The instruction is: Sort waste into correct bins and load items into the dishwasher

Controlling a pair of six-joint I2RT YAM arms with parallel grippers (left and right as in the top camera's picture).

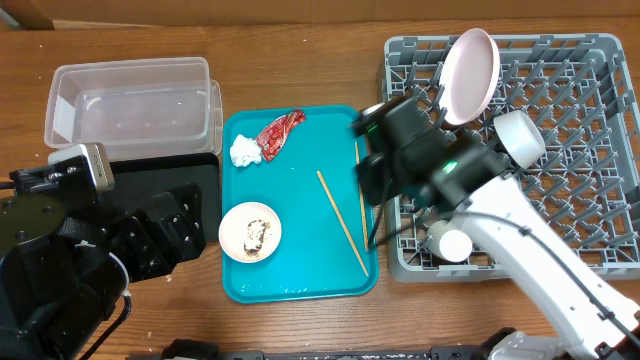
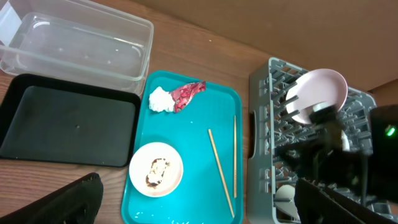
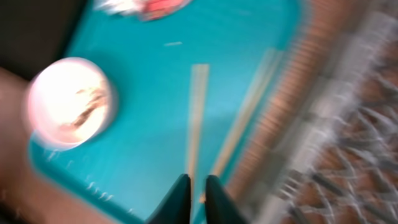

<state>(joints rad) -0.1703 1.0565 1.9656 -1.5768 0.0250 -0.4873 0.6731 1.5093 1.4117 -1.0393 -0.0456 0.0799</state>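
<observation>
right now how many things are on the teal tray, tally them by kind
chopsticks: 2
bowl with food scraps: 1
red wrapper: 1
white napkin: 1
total: 5

A: Where is the flat teal plastic tray (image 1: 300,290) bare?
B: Centre and 6 o'clock. A small white bowl of food scraps (image 1: 250,231) sits at 7, a crumpled white napkin (image 1: 244,151) and red crinkled wrapper (image 1: 280,132) at 11.
A: And 3 o'clock?
B: Two thin wooden chopsticks (image 1: 342,222) lie there, the black right arm (image 1: 420,150) overhangs that edge, and the grey lattice dish rack (image 1: 590,150) is just beyond.
</observation>
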